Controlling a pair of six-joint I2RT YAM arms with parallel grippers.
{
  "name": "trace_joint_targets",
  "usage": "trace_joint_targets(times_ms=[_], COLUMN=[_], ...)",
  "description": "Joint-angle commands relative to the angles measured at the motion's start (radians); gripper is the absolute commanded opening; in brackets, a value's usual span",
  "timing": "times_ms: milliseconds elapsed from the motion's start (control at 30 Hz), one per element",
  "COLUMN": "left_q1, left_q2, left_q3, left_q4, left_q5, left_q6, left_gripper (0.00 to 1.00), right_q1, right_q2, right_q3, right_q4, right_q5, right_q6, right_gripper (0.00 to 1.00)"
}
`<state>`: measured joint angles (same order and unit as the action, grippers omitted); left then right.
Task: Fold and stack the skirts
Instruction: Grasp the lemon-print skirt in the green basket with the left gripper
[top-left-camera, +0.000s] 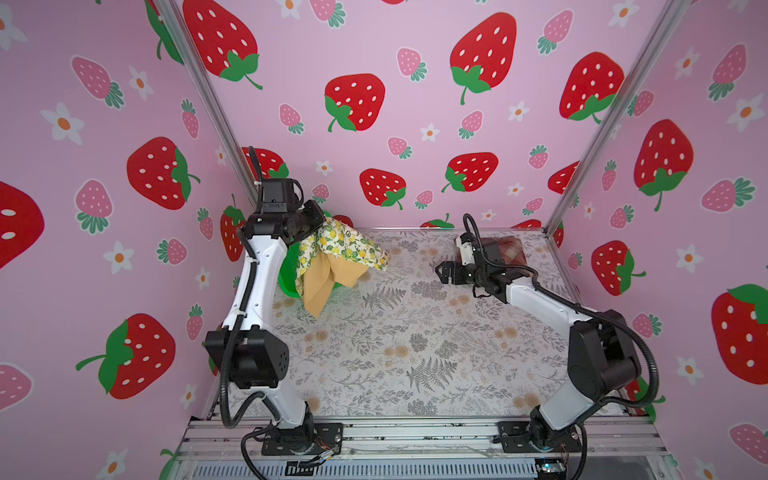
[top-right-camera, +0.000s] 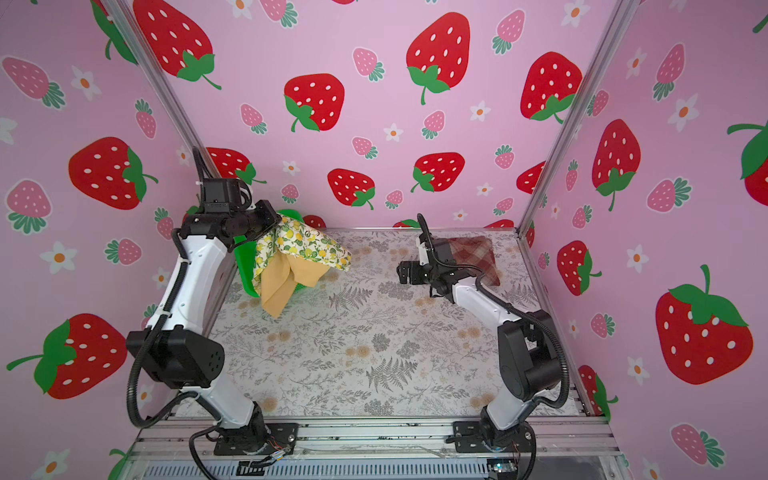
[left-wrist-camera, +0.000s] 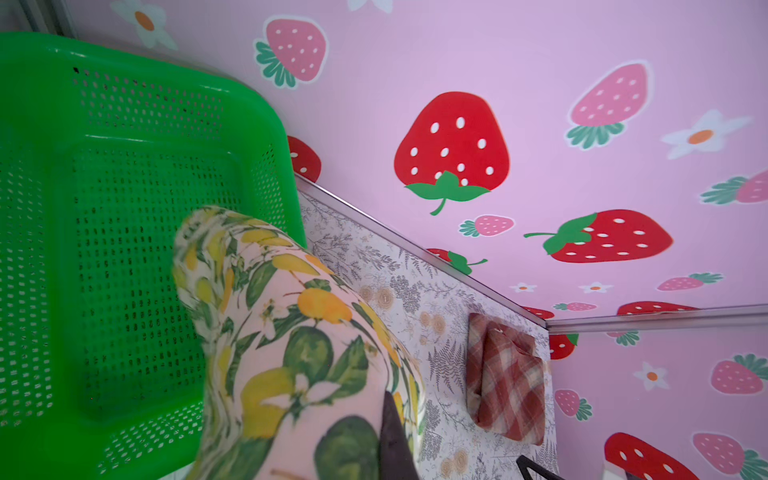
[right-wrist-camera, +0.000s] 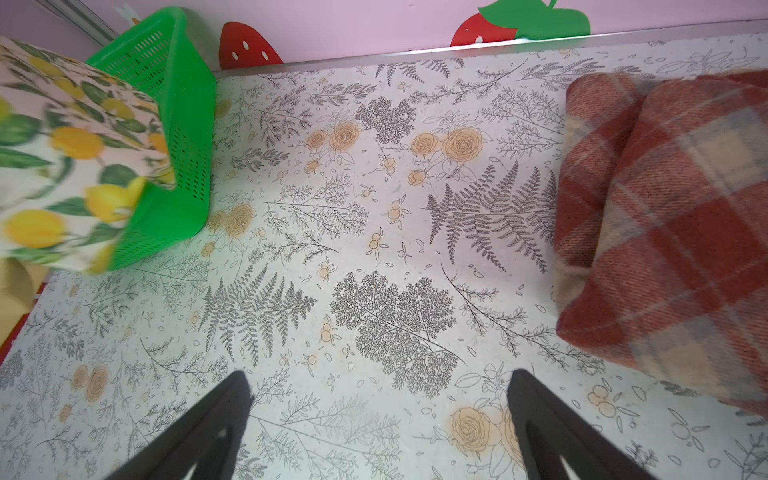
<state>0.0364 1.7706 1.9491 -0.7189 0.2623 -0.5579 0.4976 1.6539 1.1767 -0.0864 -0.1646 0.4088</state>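
Your left gripper (top-left-camera: 319, 226) is clamped on the lemon skirt (top-left-camera: 349, 245), held above the basket (top-left-camera: 286, 274) at far left, with the mustard skirt (top-left-camera: 328, 282) hanging beneath. Your right gripper (top-left-camera: 441, 272) hovers spread wide and empty beside the folded plaid skirt (top-right-camera: 473, 253), far right.

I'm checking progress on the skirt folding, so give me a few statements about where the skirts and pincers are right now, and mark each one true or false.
1. The left pincer is shut on the lemon skirt. True.
2. The right pincer holds the plaid skirt. False: it is open and empty above the table; the plaid skirt lies folded in the far right corner.
3. The mustard skirt is stacked on the plaid skirt. False: it hangs beneath the lemon skirt, in front of the basket.
4. The basket is at the table's far left. True.
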Motion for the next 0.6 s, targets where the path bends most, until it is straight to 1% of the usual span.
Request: trace_joint_targets(times_ms=[0, 133, 300, 400, 500, 567], left_q1=[0.018, 0.039, 0.052, 0.071, 0.096, 0.112], left_q2=[0.029, 0.065, 0.058, 0.039, -0.005, -0.014], left_q3=[0.155, 0.231, 0.246, 0.191, 0.065, -0.003], left_q4=[0.037, 0.029, 0.037, 0.063, 0.142, 0.167], left_q5=[0.000, 0.004, -0.043, -0.075, -0.092, -0.080], left_q6=[-0.015, -0.041, -0.030, -0.035, -0.038, -0.036], left_gripper=[0.00, 0.00, 0.00, 0.00, 0.00, 0.00], right_q1=[0.006, 0.007, 0.007, 0.007, 0.007, 0.006], right_q2=[0.015, 0.032, 0.062, 0.084, 0.099, 0.105], right_q3=[0.007, 0.013, 0.020, 0.022, 0.020, 0.015], right_q4=[0.013, 0.015, 0.023, 0.030, 0.037, 0.047], right_q5=[0.005, 0.000, -0.016, -0.032, -0.047, -0.056], right_q6=[0.010, 0.007, 0.006, 0.009, 0.012, 0.015], right_gripper=[1.00, 1.00, 1.00, 1.00, 1.00, 1.00])
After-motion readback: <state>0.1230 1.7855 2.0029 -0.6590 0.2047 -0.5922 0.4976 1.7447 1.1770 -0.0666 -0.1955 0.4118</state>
